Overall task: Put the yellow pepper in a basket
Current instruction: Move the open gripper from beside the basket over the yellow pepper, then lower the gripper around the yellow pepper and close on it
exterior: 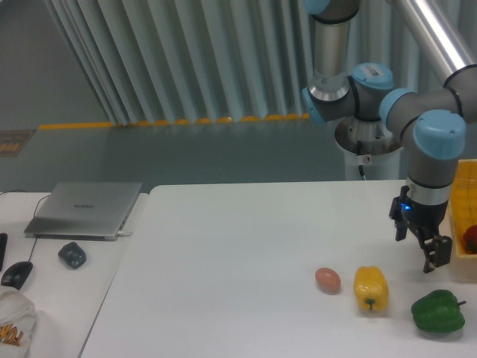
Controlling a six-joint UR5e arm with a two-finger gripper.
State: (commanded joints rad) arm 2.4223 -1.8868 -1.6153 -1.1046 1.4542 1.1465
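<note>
Pepper: glossy, blocky yellow pepper (370,289) lying on the white table (246,261), between the egg (327,280) and the green pepper (438,312).
Gripper: the gripper (437,256) hangs above and right of the pepper, holding nothing; how far its fingers are parted cannot be told.
Basket: yellow mesh basket (463,195) cut off at the right edge, something red inside.
Side desk: closed laptop (86,209), mouse (16,274).

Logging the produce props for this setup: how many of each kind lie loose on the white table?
Yellow pepper: 1
Green pepper: 1
Egg: 1
Total: 3, all lying outside the basket.
</note>
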